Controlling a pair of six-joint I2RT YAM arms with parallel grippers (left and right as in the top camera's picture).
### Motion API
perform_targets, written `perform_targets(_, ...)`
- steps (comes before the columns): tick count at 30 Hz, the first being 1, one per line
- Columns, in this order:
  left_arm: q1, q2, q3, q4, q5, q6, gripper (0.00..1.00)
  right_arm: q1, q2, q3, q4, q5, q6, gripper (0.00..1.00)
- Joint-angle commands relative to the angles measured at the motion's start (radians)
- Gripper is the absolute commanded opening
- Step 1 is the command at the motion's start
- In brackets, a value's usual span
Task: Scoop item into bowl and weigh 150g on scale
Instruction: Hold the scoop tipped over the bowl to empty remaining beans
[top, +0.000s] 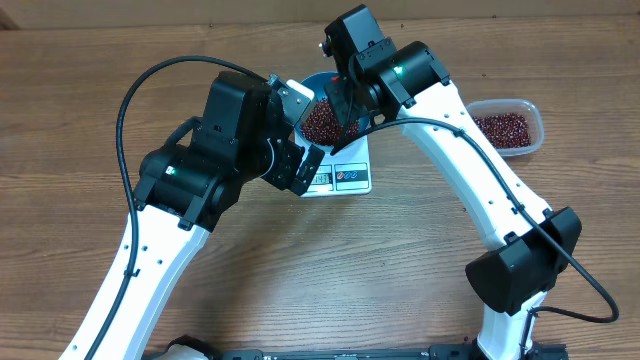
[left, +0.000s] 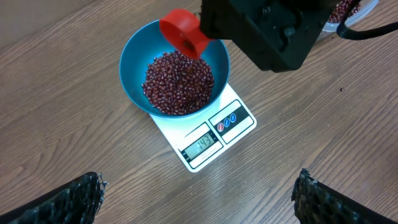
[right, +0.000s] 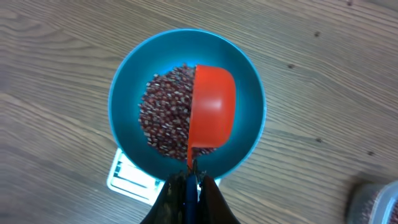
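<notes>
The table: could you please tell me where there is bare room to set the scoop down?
Bare table: left of the left arm, between both arms in front of the scale, and right of the right arm in front of the container. Crowded: around the bowl, where the scoop, left gripper and right gripper gather.

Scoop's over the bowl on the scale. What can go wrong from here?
1. Overshoot: beans already heap in the bowl and the scoop, in the right gripper, hangs over them; more may pass the target.
2. The scoop is near the bowl's rim; withdrawing could nudge the bowl on the scale.
3. The open left gripper hovers close by; a brush may skew the reading.
</notes>
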Motion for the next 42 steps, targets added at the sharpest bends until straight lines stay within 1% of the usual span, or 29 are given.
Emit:
perform_targets(1, 0.004, 0.006, 0.007, 0.0, 0.008, -0.01, 0.99, 0.002, -0.048, 0.034, 0.007, -0.038, -0.003, 0.04)
perform_targets(14, 0.004, 0.006, 0.007, 0.0, 0.008, -0.01, 1.0, 0.001, -0.048, 0.034, 0.019, -0.038, -0.004, 0.04)
perform_targets(16, 0.004, 0.006, 0.007, 0.0, 0.008, -0.01, 1.0, 0.001, -0.048, 0.034, 0.023, -0.037, -0.025, 0.04)
perform_targets(18, 0.004, 0.006, 0.007, 0.0, 0.008, -0.01, 1.0, 0.003, -0.049, 0.034, 0.026, 0.015, -0.076, 0.04)
perform_targets(20, 0.004, 0.006, 0.007, 0.0, 0.008, -0.01, 1.0, 0.004, -0.05, 0.034, 0.031, 0.063, -0.08, 0.04)
perform_targets(27, 0.004, 0.006, 0.007, 0.0, 0.008, -0.01, 1.0, 0.013, -0.05, 0.034, 0.034, 0.034, -0.129, 0.04)
perform_targets(42, 0.004, 0.006, 0.007, 0.0, 0.008, -0.01, 1.0, 0.013, -0.05, 0.034, 0.038, 0.014, -0.132, 0.04)
